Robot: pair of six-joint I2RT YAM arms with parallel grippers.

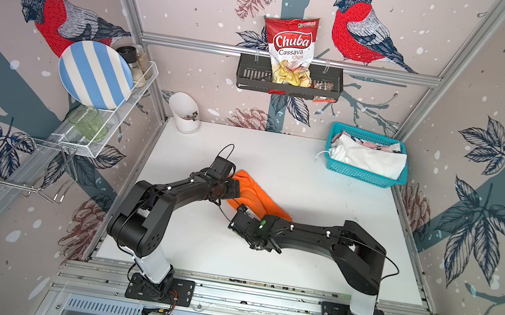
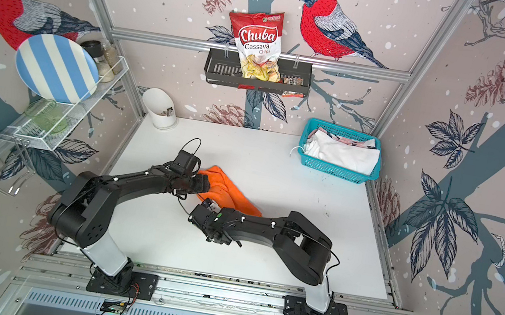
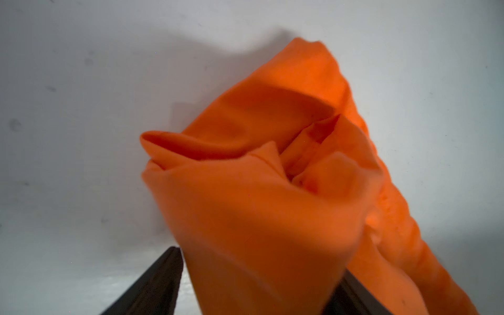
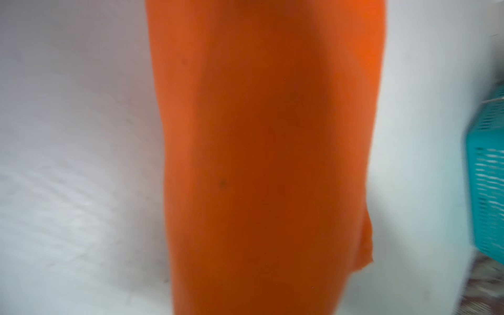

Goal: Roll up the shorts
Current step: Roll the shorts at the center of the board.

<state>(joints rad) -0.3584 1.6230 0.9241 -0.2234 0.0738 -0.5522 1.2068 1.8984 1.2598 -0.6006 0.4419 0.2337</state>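
Finds crumpled bright orange cloth shorts (image 1: 255, 197) on the white tabletop (image 1: 308, 188), bunched between spread fingers (image 3: 155, 278) of the left gripper (image 1: 232, 188). Cannot tell whether right gripper (image 1: 240, 213) grips. Sees plain white shorts (image 1: 369, 157) inside teal plastic basket (image 1: 359, 177).

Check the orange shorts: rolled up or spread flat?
Loosely bunched: the orange shorts form a narrow crumpled strip, folds gaping, no tight roll.

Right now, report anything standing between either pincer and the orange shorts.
Nothing visible does. The left pincer has the orange shorts between its fingers; the right pincer is at the cloth's other end, which fills its wrist view. The teal basket stands apart.
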